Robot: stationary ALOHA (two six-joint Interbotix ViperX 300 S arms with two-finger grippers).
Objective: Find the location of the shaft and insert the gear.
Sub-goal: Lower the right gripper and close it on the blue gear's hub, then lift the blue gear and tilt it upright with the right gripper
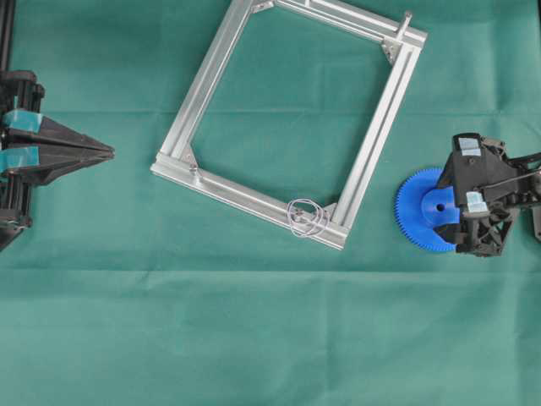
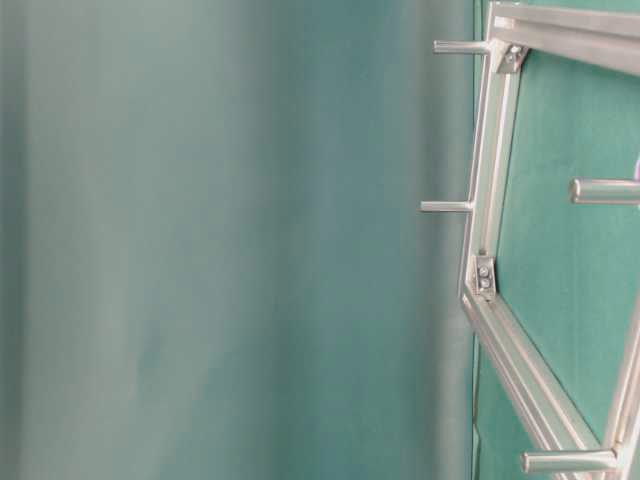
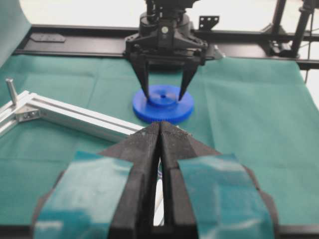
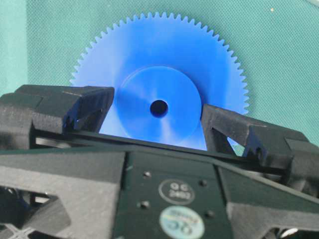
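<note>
The bright-blue gear [image 1: 414, 207] lies flat on the green cloth, right of the aluminium frame [image 1: 372, 161]. My right gripper [image 1: 452, 205] is lowered over it and open. Its fingers [image 3: 144, 74] stand on either side of the raised hub [image 4: 158, 107] without closing on it. The shaft [image 1: 304, 216] sits in the thin wire loops at the frame's near right corner, well left of the gear. My left gripper [image 1: 112, 153] is shut and empty at the far left. In the left wrist view its fingers hide the shaft.
A bare silvery peg [image 1: 406, 21] stands at the frame's far right corner. The table-level view shows the frame [image 2: 490, 150] at a slant with several pegs sticking out. A black rail [image 3: 75, 45] runs behind the right arm. Green cloth [image 1: 254, 338] covers the table.
</note>
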